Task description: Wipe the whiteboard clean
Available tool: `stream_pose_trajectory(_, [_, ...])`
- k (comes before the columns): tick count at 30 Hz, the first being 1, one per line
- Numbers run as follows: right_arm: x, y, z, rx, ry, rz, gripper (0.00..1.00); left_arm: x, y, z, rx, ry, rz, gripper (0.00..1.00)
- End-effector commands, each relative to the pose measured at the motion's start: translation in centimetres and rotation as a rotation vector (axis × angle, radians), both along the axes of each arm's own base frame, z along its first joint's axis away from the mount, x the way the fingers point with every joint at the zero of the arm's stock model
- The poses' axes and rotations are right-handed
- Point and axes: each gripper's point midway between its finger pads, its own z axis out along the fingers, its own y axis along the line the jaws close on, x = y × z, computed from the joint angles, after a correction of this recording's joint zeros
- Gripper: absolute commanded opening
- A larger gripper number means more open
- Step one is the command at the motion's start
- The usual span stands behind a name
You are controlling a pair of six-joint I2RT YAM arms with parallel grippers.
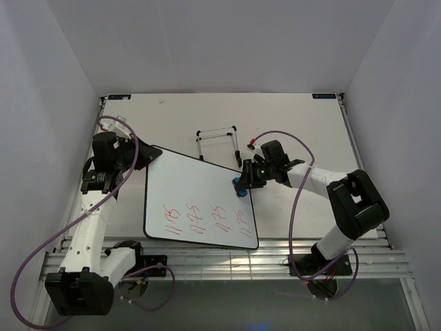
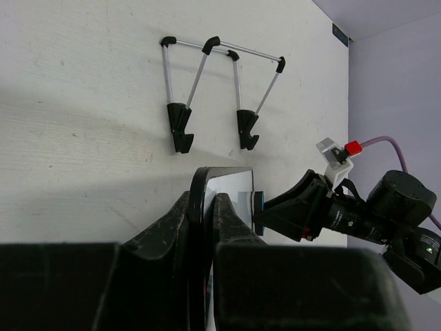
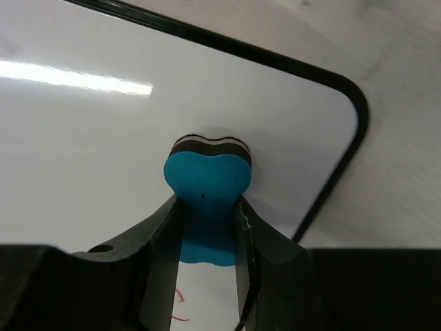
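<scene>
Altogether: one whiteboard (image 1: 196,196), one blue eraser (image 1: 241,187), one wire stand (image 1: 218,142), and two arms, each trailing one purple cable.
Whiteboard: lies at centre-left of the white tabletop (image 1: 303,124), turned askew to the tabletop edges. Its near edge is close to the arm bases.
Red marks: four groups of red handwriting (image 1: 207,221) in a row along the board's near edge. The rest of the surface is glossy and bare.
Left gripper (image 1: 147,156): its fingers (image 2: 231,227) are clamped on the board's far-left corner. The left wrist view shows the black rim edge-on between them.
Right gripper (image 1: 245,179): its fingers (image 3: 162,238) are closed on the eraser's narrow waist.
Eraser: its dark felt face presses on the board just inside the rounded far-right corner. No writing shows where it touches, and a little red shows below the fingers in the right wrist view.
Wire stand: two silver wire legs with black feet, lying on the tabletop just beyond the board's far edge and between the two grippers. It is apart from the board.
In the way: nothing lies on the board between the eraser and the red marks.
</scene>
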Motion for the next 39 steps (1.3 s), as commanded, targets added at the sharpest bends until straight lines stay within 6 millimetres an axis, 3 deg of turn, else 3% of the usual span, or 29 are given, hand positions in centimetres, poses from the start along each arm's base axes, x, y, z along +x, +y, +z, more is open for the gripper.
stream_pose_trajectory(1, [-2.8,-5.8,-6.2,-0.245,0.104,-0.059,0.15,-0.3,2.3,-1.9,0.227,-0.025,0.005,0.0])
stream_pose_trajectory(4, [-2.6,-7.2,-7.0,-0.293,0.109,-0.08,0.15,-0.3,2.3,-2.0,0.225,-0.023,0.004,0.0])
stream_pose_trajectory(9, [-2.1,-6.3,-5.6,-0.265,0.091,-0.068,0.14,-0.3,2.3,-2.0,0.223,-0.022,0.005,0.0])
stream_pose_trajectory(12, [-2.2,-2.3,-1.3,-0.107,0.027,0.007,0.14,-0.4,2.3,-2.1,0.223,-0.021,0.005,0.0])
stream_pose_trajectory(13, [-3.4,0.0,0.0,-0.066,0.015,0.062,0.14,-0.4,2.3,-2.2,0.224,-0.019,0.008,0.0])
stream_pose_trajectory(15, [-3.8,3.9,3.9,0.03,-0.06,0.136,0.14,-0.4,2.4,-2.3,0.224,-0.018,0.011,0.0])
stream_pose_trajectory(16, [-5.9,6.4,5.4,0.061,-0.084,0.212,0.14,-0.4,2.4,-2.3,0.225,-0.016,0.013,0.0])
stream_pose_trajectory(18, [-7.0,10.3,9.2,0.143,-0.141,0.265,0.14,-0.4,2.4,-2.4,0.225,-0.012,0.015,0.0])
stream_pose_trajectory(19, [-9.3,12.4,10.5,0.173,-0.158,0.326,0.14,-0.4,2.4,-2.4,0.224,-0.013,0.016,0.0])
stream_pose_trajectory(20, [-9.8,13.8,11.5,0.182,-0.166,0.314,0.14,-0.4,2.5,-2.3,0.226,-0.013,0.019,0.0])
stream_pose_trajectory(21, [-10.1,15.6,13.6,0.218,-0.195,0.322,0.14,-0.4,2.5,-2.4,0.225,-0.01,0.021,0.0])
stream_pose_trajectory(22, [-12.2,17.2,14.7,0.24,-0.207,0.362,0.14,-0.4,2.5,-2.4,0.227,-0.012,0.024,0.0])
stream_pose_trajectory(25, [-14.7,20.7,17.3,0.258,-0.234,0.397,0.13,-0.4,2.7,-2.7,0.226,-0.001,0.034,0.0])
stream_pose_trajectory(28, [-15.9,22.5,18.1,0.233,-0.259,0.421,0.13,-0.4,2.8,-2.8,0.228,0.008,0.043,0.0])
stream_pose_trajectory(31, [-16.0,21.7,17.0,0.159,-0.261,0.401,0.13,-0.3,3.2,-3.0,0.238,0.014,0.061,0.0])
stream_pose_trajectory(33, [-15.7,19.9,14.3,0.08,-0.25,0.366,0.13,-0.2,3.5,-3.2,0.246,0.023,0.077,0.0])
stream_pose_trajectory(34, [-15.6,18.9,14.6,0.076,-0.26,0.344,0.13,-0.2,3.5,-3.4,0.246,0.031,0.079,0.0])
stream_pose_trajectory(35, [-15.3,17.1,11.9,-0.002,-0.254,0.31,0.13,-0.2,3.5,-3.6,0.243,0.038,0.081,0.0])
stream_pose_trajectory(36, [-15.1,15.9,10.8,-0.036,-0.252,0.288,0.13,-0.1,3.5,-3.6,0.243,0.043,0.083,0.0])
stream_pose_trajectory(37, [-15.0,14.5,11.0,-0.039,-0.251,0.267,0.14,-0.1,3.5,-3.6,0.242,0.045,0.084,0.0])
stream_pose_trajectory(39, [-14.7,10.7,7.6,-0.125,-0.232,0.201,0.13,0.0,3.5,-3.7,0.242,0.052,0.087,0.0])
